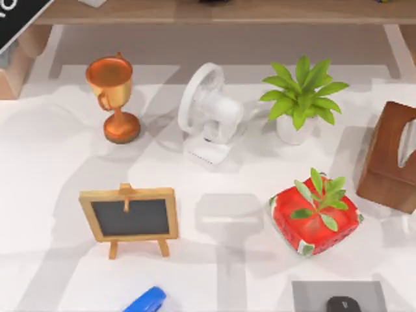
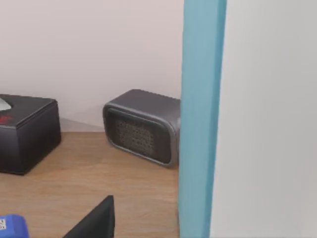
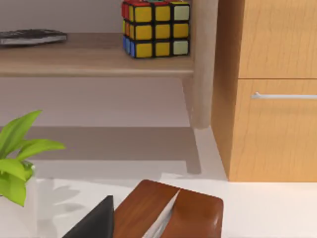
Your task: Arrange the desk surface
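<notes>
Left tool hangs by a grey speaker, right tool above tissue box.

The desk surface was a broad, flat white tabletop, lying level. It extended across the top view, from left edge to right.

Matte black claw finger, angular wedge tip, same on right wrist cam

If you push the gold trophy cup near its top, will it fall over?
Probably yes. The trophy stands upright on the desk surface, with a wide bowl over a thin stem and a smaller round base, so it looks top-heavy. Its shiny surface also suggests a slippery grip.
</notes>
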Action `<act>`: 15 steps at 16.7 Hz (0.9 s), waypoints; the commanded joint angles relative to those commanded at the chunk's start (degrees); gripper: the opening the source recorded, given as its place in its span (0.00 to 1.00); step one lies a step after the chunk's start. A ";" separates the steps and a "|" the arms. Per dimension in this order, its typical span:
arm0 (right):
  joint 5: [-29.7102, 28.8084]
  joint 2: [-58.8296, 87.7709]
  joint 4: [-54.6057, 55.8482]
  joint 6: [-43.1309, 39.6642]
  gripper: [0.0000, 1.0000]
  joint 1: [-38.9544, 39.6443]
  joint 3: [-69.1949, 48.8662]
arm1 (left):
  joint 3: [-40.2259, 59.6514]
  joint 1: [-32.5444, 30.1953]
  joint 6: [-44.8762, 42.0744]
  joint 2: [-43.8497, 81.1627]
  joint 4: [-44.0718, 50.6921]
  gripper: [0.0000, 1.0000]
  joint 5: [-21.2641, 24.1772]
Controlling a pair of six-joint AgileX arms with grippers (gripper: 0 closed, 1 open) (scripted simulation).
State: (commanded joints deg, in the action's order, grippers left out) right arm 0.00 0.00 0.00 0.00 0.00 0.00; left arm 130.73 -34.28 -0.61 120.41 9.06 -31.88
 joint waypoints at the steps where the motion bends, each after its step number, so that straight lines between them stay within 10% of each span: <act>1: 0.00 0.00 0.00 0.00 1.00 0.00 0.00 | 1.54 0.13 0.01 0.97 0.57 1.00 0.13; 9: 0.00 0.00 0.00 0.00 1.00 0.00 0.00 | 8.21 0.90 0.08 5.03 3.22 1.00 0.94; 15: 0.00 0.00 0.00 0.00 1.00 0.00 0.00 | 8.21 0.90 0.08 5.03 3.22 0.55 0.94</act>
State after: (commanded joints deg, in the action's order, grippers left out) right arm 0.00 0.00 0.00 0.00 0.00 0.00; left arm 138.93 -33.39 -0.53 125.44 12.28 -30.94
